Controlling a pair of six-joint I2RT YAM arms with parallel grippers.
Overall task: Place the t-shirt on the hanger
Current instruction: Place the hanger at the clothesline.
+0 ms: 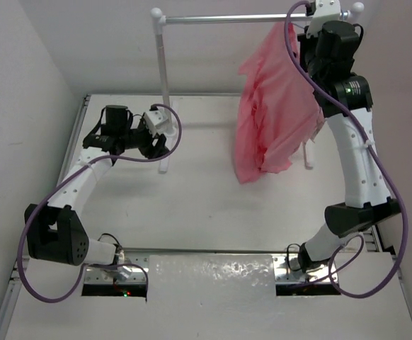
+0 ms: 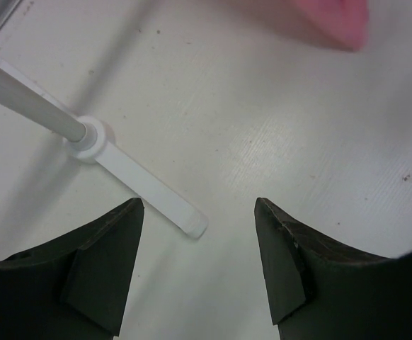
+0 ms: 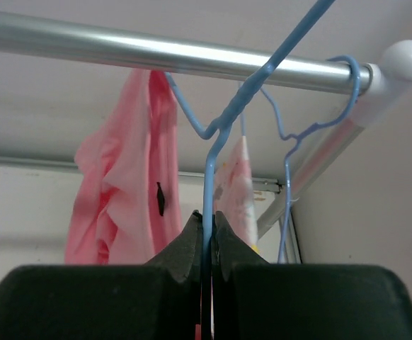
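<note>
At the right end of the rail [image 1: 227, 18]: the right gripper [image 3: 207, 225], raised just under it. Fingers pressed together on the thin blue wire of the hanger [image 3: 211, 166], pinching its straight part below the twist. From the twist, one wire sloping left into the pink cloth, another rising to the right, across the front of the rail and out of the picture. Not possible to tell whether hooked over the rail.

Hanging from this hanger, below the rail and toward its right end: the t-shirt [image 1: 270, 113], salmon pink, bunched and wrinkled, with folds gathered to one side. Lowest corner well under the rail, over the table [image 1: 206, 205]. Touching the table or not, cannot tell.

Farther right on the rail, just beside its white end knob [image 3: 406, 58]: a second hanger [image 3: 286, 177], also of blue wire, hooked over the rail. Behind the held wire, a pale garment [image 3: 236, 180] with faint print, partly hidden.

Below the left end of the rail, near the left post [image 2: 29, 99]: the left gripper [image 2: 199, 212], well above the table. Fingers [image 2: 107, 262] spread apart, with nothing between them except bare table and the tip of the white foot [image 2: 146, 188] of the post. At the top edge of that view, a blurred pink corner of the t-shirt.
</note>
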